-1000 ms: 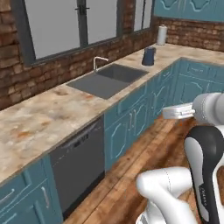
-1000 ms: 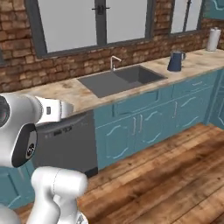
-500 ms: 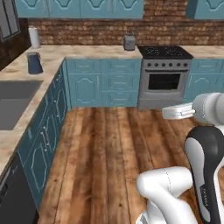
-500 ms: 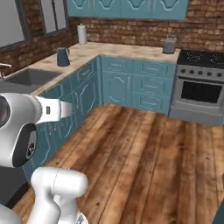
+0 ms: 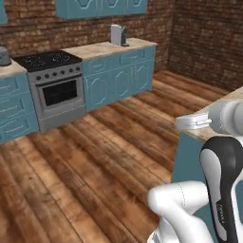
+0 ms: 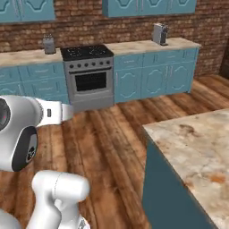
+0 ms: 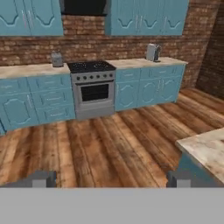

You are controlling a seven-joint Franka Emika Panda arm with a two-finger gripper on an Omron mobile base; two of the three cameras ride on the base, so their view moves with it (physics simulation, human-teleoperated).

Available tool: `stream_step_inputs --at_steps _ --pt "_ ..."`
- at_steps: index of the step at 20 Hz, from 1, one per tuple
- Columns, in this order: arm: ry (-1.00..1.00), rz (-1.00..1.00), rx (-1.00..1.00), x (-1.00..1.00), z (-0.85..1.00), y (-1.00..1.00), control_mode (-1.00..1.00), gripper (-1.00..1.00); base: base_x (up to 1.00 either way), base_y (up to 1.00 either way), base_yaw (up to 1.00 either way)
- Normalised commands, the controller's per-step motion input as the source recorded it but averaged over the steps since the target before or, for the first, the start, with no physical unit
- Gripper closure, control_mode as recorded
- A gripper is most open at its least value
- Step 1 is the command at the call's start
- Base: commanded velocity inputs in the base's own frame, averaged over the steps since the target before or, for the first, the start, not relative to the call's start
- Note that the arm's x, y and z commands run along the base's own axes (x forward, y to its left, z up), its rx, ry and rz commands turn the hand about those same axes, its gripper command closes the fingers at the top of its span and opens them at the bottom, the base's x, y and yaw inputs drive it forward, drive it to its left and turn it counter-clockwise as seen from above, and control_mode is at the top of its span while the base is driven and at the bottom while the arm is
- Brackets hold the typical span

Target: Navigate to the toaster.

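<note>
The toaster [image 5: 118,34] is a small grey-silver box with a dark end panel. It stands on the far counter to the right of the stove, and I also see the toaster [image 6: 159,34] and the toaster [image 7: 152,52] from the other cameras. A wide stretch of wooden floor lies between me and it. My gripper [image 7: 111,178] is held out in the air over the floor, open, its fingertips [image 7: 43,178] far apart with nothing between them.
A steel stove [image 6: 87,76] with an oven door sits in the teal cabinet run [image 5: 118,76]. A small grey pot-like object [image 6: 48,44] stands on the counter left of it. A stone-topped island [image 6: 197,143] is close on my right. A brick wall [image 5: 209,38] closes the right side.
The whole scene has swung: the base turned away from the sink counter, past the corner, and now faces the stove and the toaster counter. The arm kept its pose.
</note>
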Motion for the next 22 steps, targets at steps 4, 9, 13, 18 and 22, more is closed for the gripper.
stream_step_inputs --at_steps 4,9,13,18,22 --pt "0.00 0.00 0.00 0.00 0.00 0.00 1.00 -1.00 0.00 0.00 -1.00" --pt "0.00 0.00 0.00 0.00 0.00 0.00 1.00 -1.00 0.00 0.00 -1.00" --pt "0.00 0.00 0.00 0.00 0.00 0.00 1.00 -1.00 0.28 0.45 -0.87" --pt "0.00 0.00 0.00 0.00 0.00 0.00 1.00 -1.00 0.42 1.00 -0.25" --pt "0.00 0.00 0.00 0.00 0.00 0.00 1.00 -1.00 0.67 1.00 -0.02"
